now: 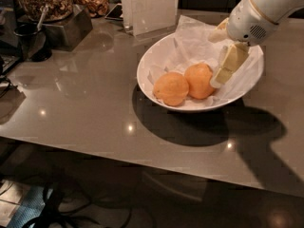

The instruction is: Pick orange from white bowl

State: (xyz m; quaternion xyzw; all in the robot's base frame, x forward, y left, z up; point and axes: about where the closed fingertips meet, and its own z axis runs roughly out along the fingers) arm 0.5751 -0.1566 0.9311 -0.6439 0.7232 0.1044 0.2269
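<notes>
The white bowl (156, 56) stands on the grey table, lined with crumpled white paper. Two orange fruits lie side by side in it. The orange (198, 80), deeper in colour and round, is the right one. A paler, more oval fruit (170, 89) touches it on the left. My gripper (222, 74) hangs from the white arm at the upper right, reaches down into the bowl, and its tip is right beside the orange's right side. It holds nothing that I can see.
A white card stand (150, 7) is just behind the bowl. A dark box with a jar of snacks (45, 0) and a black cup (29, 39) stand at the far left. The table's front edge (142, 163) runs across below.
</notes>
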